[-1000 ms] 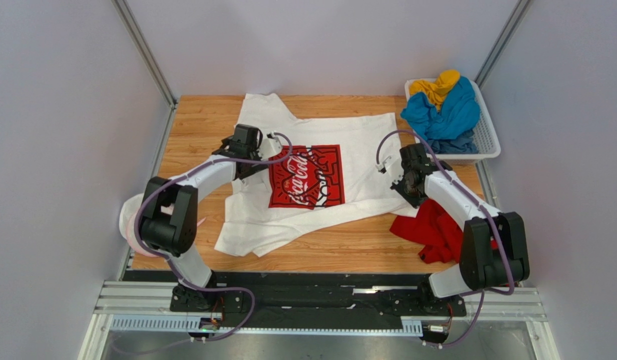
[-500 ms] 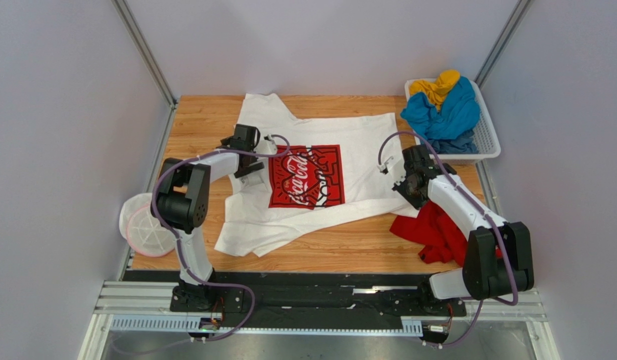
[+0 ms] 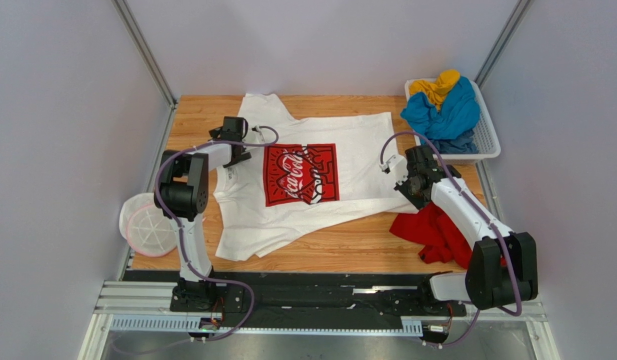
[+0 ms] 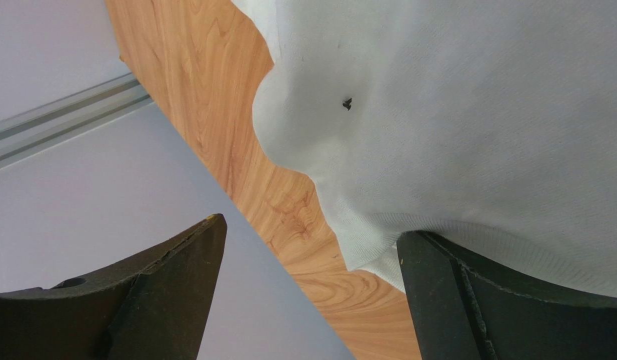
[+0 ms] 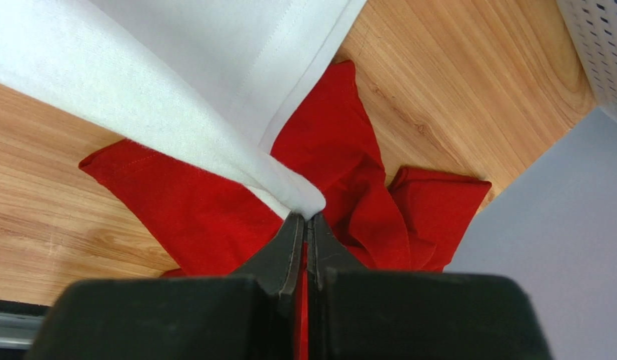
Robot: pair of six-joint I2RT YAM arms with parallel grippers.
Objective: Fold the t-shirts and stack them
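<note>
White t-shirt point(image 3: 356, 150): limp, light. Right hand point(image 5: 305, 222) pinches its hem corner. Left hand point(image 4: 311, 234) spread wide; grip the edge beside it.

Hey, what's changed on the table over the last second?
The left gripper, jaws open, moved from beside the print toward the left edge of the table, and the white t-shirt slid left with it. The right gripper eased slightly right, staying shut on that shirt's edge. The red t-shirt, blue t-shirt, yellow t-shirt and basket did not move.
</note>
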